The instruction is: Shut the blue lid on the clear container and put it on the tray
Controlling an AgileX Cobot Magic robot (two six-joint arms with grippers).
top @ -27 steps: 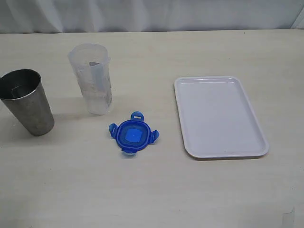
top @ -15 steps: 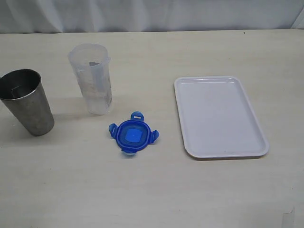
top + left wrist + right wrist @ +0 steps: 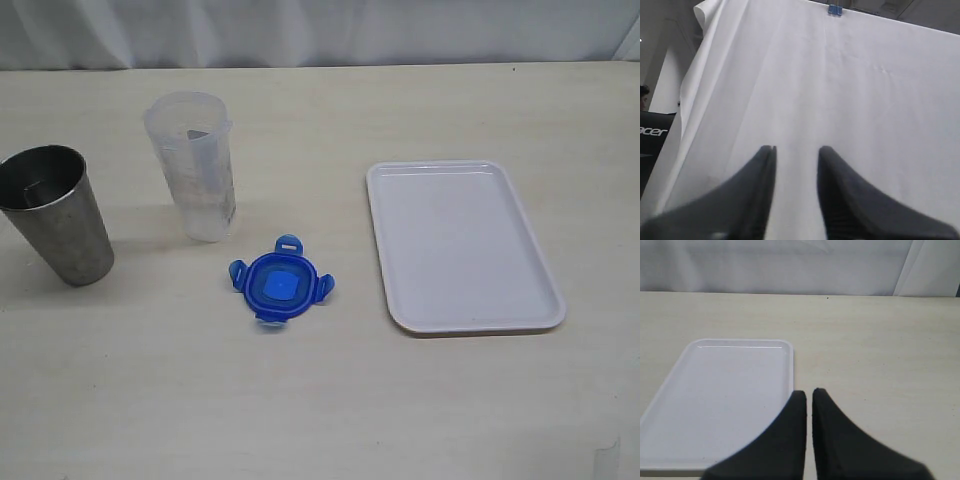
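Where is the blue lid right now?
In the exterior view, the blue lid lies flat on the table, left of the tray and a little nearer the camera than the clear container, touching neither.

The clear container (image 3: 192, 165) stands upright, open-topped, left of the desk's (image 3: 320, 410) middle. The blue lid (image 3: 281, 283) lies flat near it, toward the near edge. A metal cup (image 3: 58, 215) stands by the left edge — the tray (image 3: 460, 245) lies toward the right edge.
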